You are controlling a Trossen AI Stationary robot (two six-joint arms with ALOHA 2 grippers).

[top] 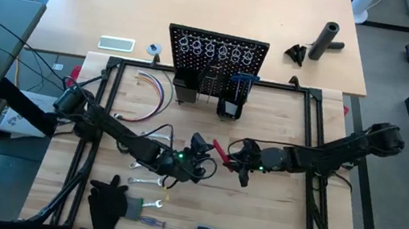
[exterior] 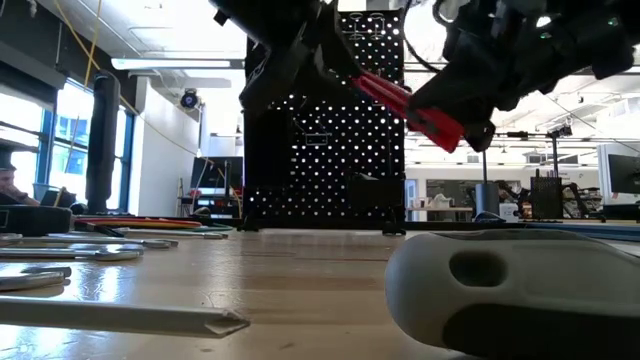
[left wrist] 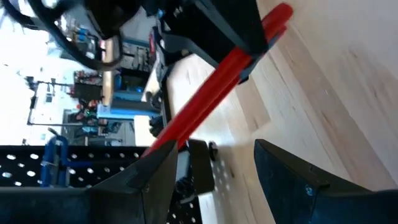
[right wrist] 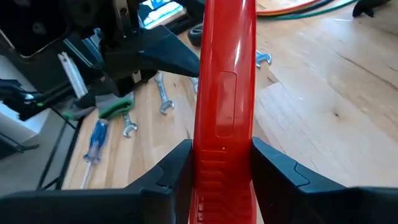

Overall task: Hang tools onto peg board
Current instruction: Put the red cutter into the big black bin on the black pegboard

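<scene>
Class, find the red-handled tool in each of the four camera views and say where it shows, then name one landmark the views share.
High view: red-handled tool at table centre, at the right gripper, near the left gripper.
Low view: red handles slant across the upper middle, before the peg board.
Left wrist view: red bar runs diagonally.
Right wrist view: red handle stands centre, clamped between the fingers.
Shared landmark: the peg board, except in the right wrist view.

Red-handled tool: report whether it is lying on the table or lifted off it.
Lifted. The right gripper is shut on the red-handled tool, and the low view shows it well above the table.
</scene>
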